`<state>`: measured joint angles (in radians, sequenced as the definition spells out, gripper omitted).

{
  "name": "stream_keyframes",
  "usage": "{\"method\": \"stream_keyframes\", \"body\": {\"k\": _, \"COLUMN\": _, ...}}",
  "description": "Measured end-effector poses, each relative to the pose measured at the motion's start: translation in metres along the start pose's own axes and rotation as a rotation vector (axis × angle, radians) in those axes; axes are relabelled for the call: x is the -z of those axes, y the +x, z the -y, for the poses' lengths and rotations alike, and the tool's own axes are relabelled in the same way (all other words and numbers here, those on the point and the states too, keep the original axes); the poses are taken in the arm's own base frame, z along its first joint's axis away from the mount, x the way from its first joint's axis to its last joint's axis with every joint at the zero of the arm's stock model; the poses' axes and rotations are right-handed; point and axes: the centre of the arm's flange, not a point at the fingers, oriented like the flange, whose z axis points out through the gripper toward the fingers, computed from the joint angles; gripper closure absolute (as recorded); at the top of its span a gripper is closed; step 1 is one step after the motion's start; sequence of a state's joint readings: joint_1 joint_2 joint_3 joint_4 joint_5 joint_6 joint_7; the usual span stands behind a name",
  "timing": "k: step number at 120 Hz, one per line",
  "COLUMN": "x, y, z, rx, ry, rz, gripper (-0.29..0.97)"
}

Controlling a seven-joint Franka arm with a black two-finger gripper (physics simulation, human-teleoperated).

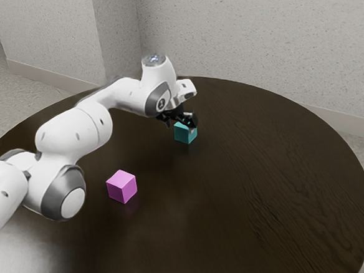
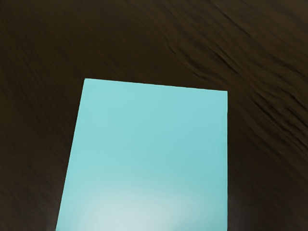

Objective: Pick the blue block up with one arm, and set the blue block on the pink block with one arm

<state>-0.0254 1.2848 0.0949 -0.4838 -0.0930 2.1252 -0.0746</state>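
The blue block [image 1: 185, 135], teal in colour, rests on the dark round table [image 1: 272, 180] near its middle. My gripper [image 1: 183, 121] hangs directly over it, open, with its black fingers [image 1: 194, 120] spread just at the level of the block's top edges. Seen from the wrist, the blue block [image 2: 149, 159] lies very close under the hand, its top face flat and square to the camera. The pink block [image 1: 121, 186] sits alone on the table, nearer the front edge and toward the exterior view's left of the blue one.
The white arm [image 1: 75, 141] stretches low over the table from the exterior view's left, passing just behind the pink block. A speckled wall [image 1: 270, 43] stands behind the table. The table's right half is bare wood.
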Motion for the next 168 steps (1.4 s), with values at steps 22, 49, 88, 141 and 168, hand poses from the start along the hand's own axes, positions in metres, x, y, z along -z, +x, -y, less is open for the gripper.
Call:
{"method": "stream_keyframes", "body": {"k": 22, "x": -0.006, "y": 0.000, "z": 0.001, "rx": -0.002, "ry": -0.008, "rz": -0.029, "gripper": 0.00}}
{"method": "stream_keyframes", "body": {"k": 49, "x": -0.015, "y": 0.000, "z": 0.001, "rx": -0.013, "ry": -0.019, "rz": -0.080, "gripper": 0.00}}
{"method": "stream_keyframes", "body": {"k": 88, "x": -0.029, "y": -0.001, "z": 0.001, "rx": -0.049, "ry": -0.028, "rz": -0.161, "gripper": 0.00}}
{"method": "stream_keyframes", "body": {"k": 141, "x": -0.031, "y": 0.001, "z": 0.011, "rx": -0.080, "ry": -0.030, "rz": -0.203, "gripper": 0.25}}
{"method": "stream_keyframes", "body": {"k": 168, "x": -0.032, "y": 0.000, "z": 0.012, "rx": -0.087, "ry": -0.024, "rz": -0.193, "gripper": 0.30}}
